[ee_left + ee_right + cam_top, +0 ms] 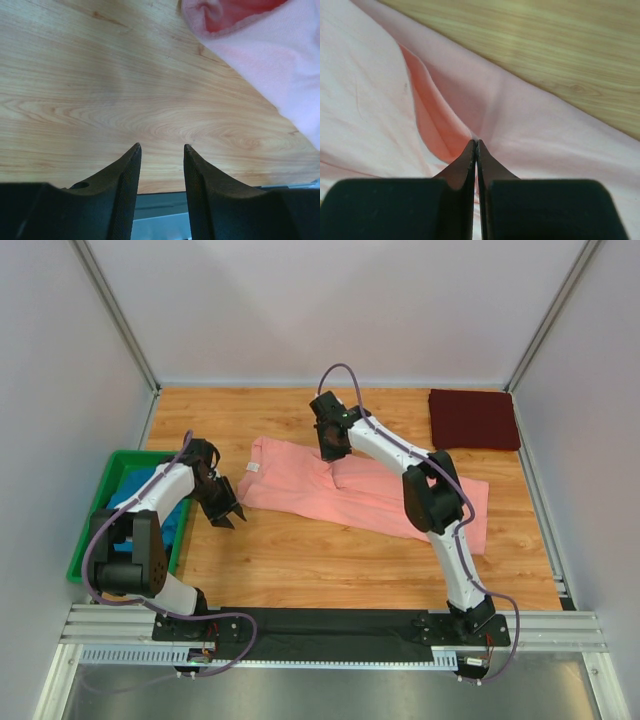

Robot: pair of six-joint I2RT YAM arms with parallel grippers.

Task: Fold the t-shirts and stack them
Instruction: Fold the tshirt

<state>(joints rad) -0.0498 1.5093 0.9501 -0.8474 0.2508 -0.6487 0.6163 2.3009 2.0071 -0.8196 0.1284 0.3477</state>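
A salmon-pink t-shirt [290, 485] lies spread across the middle of the wooden table, its white neck label [253, 467] at the left end. My right gripper [331, 451] is over the shirt's upper middle. In the right wrist view the right gripper [475, 143] is shut, pinching a raised fold of the pink cloth [545, 135]. My left gripper [226, 512] hangs open over bare wood just left of the shirt. The left wrist view shows the left gripper [161, 147] holding nothing, with the pink shirt's edge [270, 65] at the upper right. A folded dark maroon t-shirt [473, 418] lies at the back right. A teal-blue t-shirt [140, 487] sits in the bin.
A green plastic bin [92, 525] stands at the table's left edge, under the left arm. Grey enclosure walls close in the table on three sides. A metal rail [330, 625] with the arm bases runs along the near edge.
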